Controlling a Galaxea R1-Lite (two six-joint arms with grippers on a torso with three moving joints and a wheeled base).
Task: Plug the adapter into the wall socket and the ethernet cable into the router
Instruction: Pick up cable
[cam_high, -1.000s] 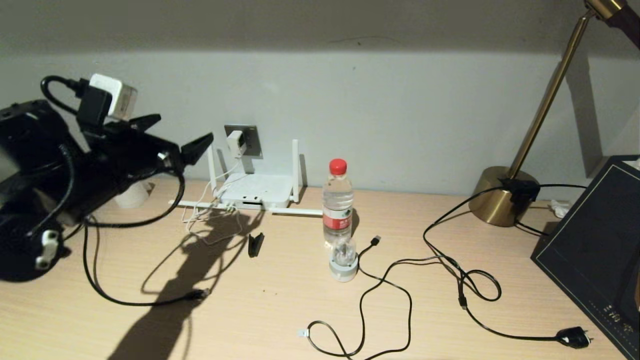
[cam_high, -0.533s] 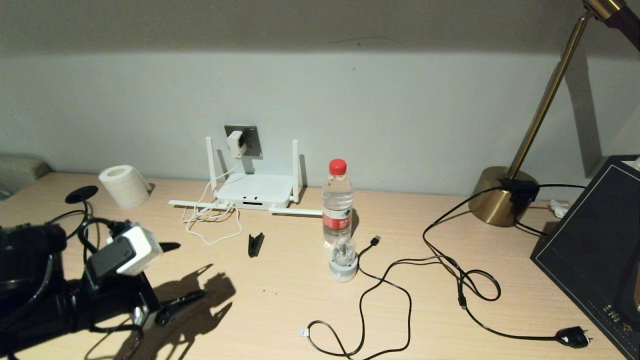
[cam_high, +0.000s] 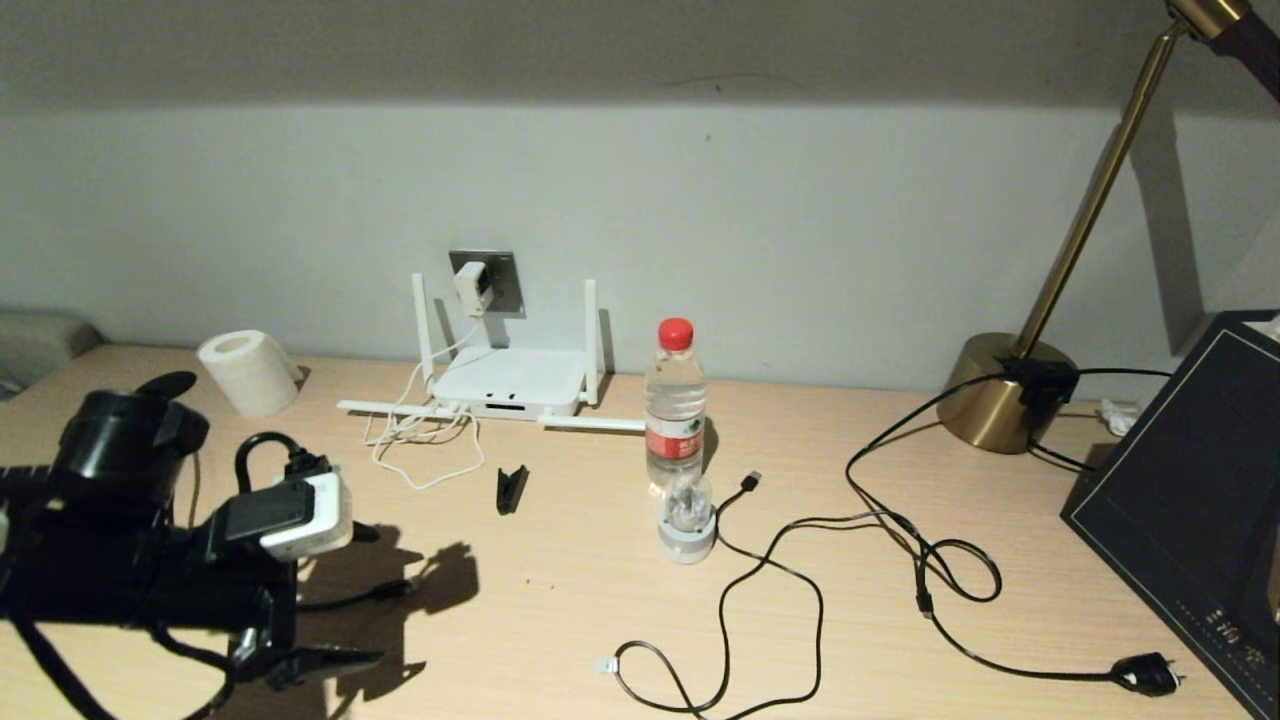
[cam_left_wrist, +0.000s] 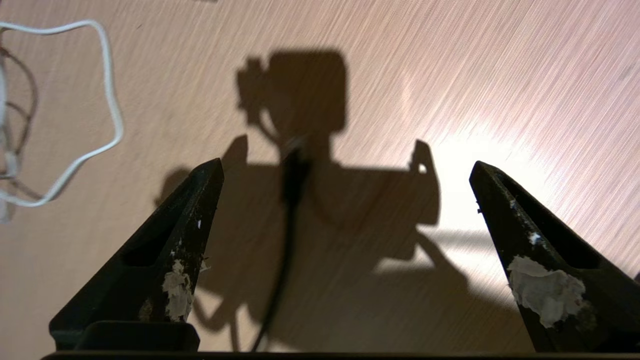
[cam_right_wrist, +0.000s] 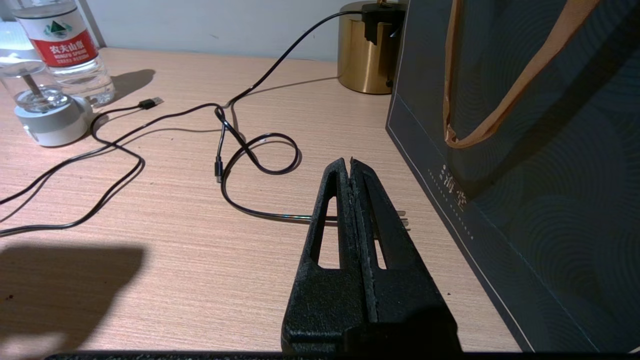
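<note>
Head view: the small white cube adapter (cam_high: 471, 287) sits in the square grey wall socket (cam_high: 497, 280), above the flat white four-antenna router (cam_high: 512, 385). The left gripper (cam_high: 345, 595), lower left, hovers over the wooden desk (cam_high: 560, 590).

Left wrist view: its jaws gape, empty, above a thin black cable (cam_left_wrist: 286, 230), probably the ethernet cable.

Right wrist view: the right gripper (cam_right_wrist: 350, 165) is closed, empty.

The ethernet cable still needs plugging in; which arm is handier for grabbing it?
Probably the left: the left gripper hangs open right over the ethernet cable, while the right gripper sits shut far off by the dark bag.
</note>
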